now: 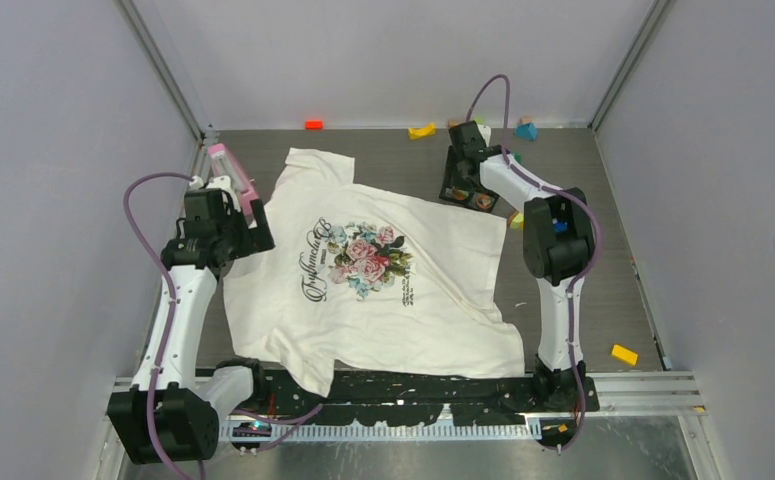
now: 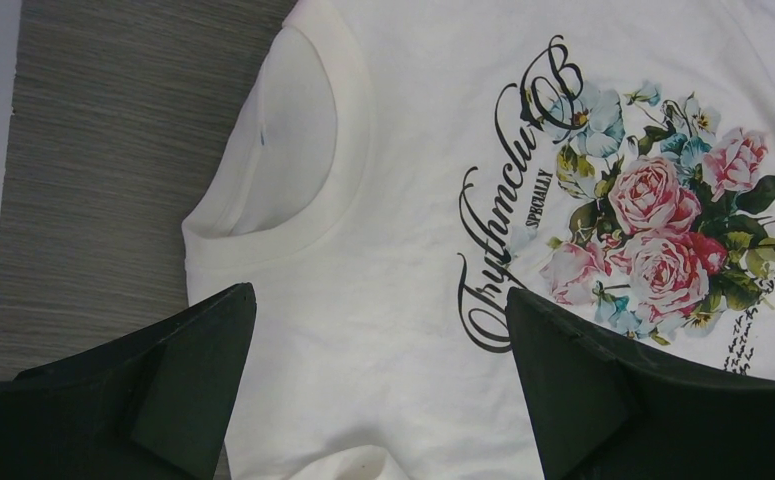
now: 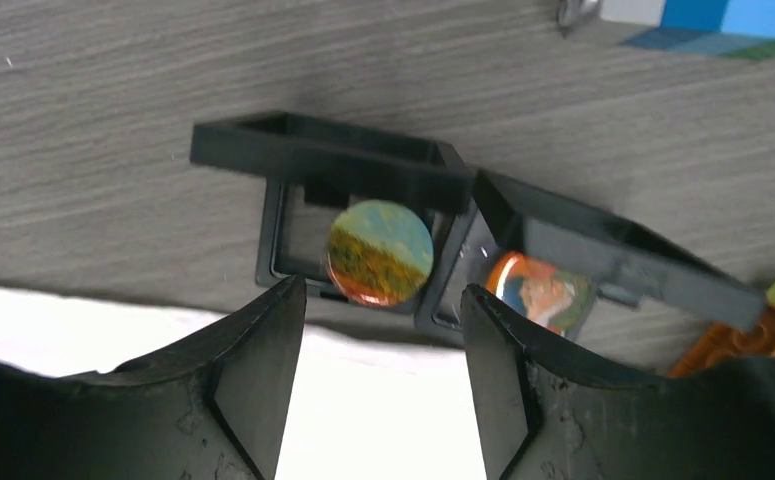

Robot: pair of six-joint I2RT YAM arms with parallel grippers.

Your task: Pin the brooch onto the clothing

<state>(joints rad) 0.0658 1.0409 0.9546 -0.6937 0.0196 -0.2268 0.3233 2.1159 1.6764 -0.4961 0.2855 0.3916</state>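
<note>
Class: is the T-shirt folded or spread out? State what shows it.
Spread out. The T-shirt lies open on the table, rose print facing up and neckline uncovered, with only light wrinkles.

I saw a white T-shirt printed mid-frame with pink and pale-blue roses, green leaves and black cursive lettering. In the black tray, one round brooch showed blue over green and orange. The table was grey wood-grain.
</note>
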